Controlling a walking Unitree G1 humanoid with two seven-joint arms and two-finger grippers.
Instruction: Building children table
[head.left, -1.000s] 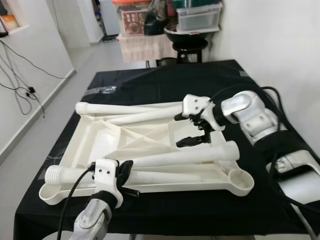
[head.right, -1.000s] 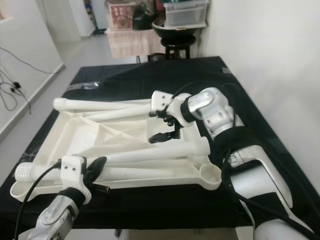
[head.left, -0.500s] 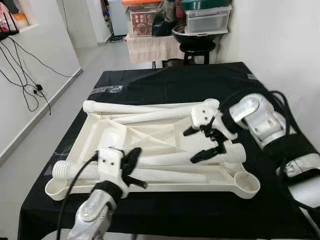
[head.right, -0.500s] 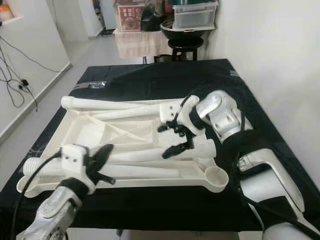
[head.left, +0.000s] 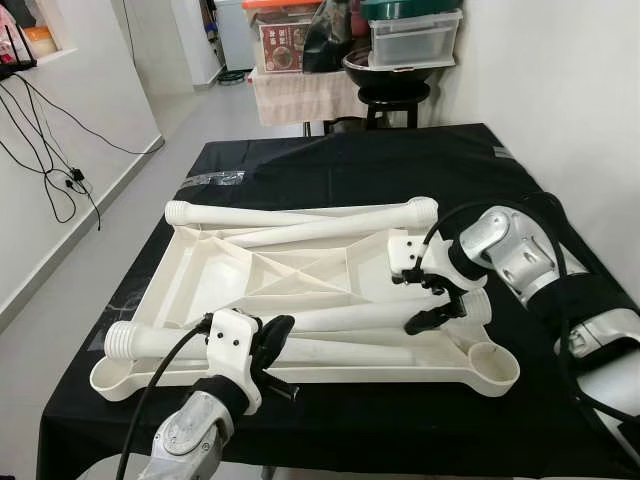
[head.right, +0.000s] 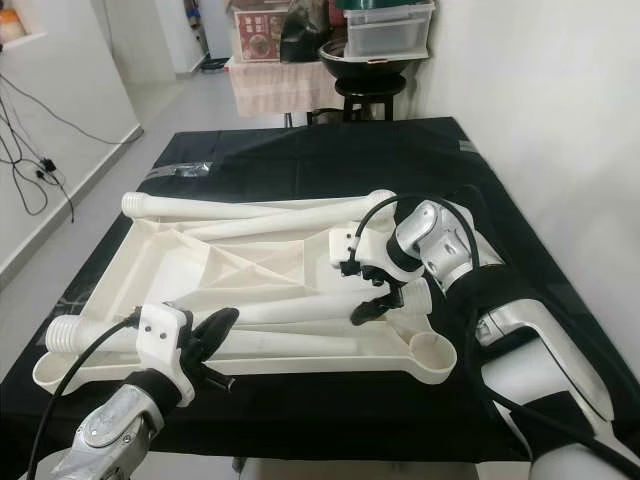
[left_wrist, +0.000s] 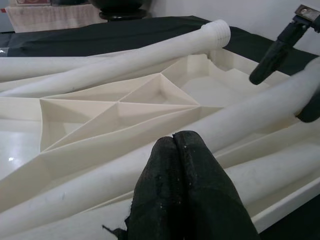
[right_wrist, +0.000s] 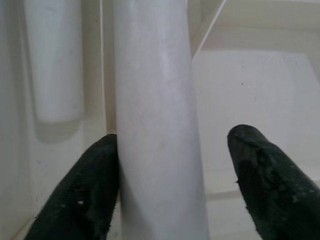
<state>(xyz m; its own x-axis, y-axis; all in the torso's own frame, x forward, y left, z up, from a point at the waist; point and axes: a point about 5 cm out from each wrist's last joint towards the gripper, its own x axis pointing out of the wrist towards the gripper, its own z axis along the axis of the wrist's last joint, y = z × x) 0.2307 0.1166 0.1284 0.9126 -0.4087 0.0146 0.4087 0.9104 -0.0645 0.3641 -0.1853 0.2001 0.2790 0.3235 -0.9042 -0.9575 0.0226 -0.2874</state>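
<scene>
One right gripper (right_wrist: 170, 185) finger (right_wrist: 80, 195) touches table leg (right_wrist: 157, 125).

The tabletop (head.left: 300, 262) is looking like cream moulded plastic, smooth, its ribbed underside catching a soft sheen; the legs (head.left: 330, 229) are showing the same plastic, faintly speckled up close; the cloth (head.left: 330, 160) under them is lying matt black; the arms (head.left: 500, 240) are gleaming silver metal; the fingers (left_wrist: 187, 185) are appearing black, rough, dusty.
</scene>
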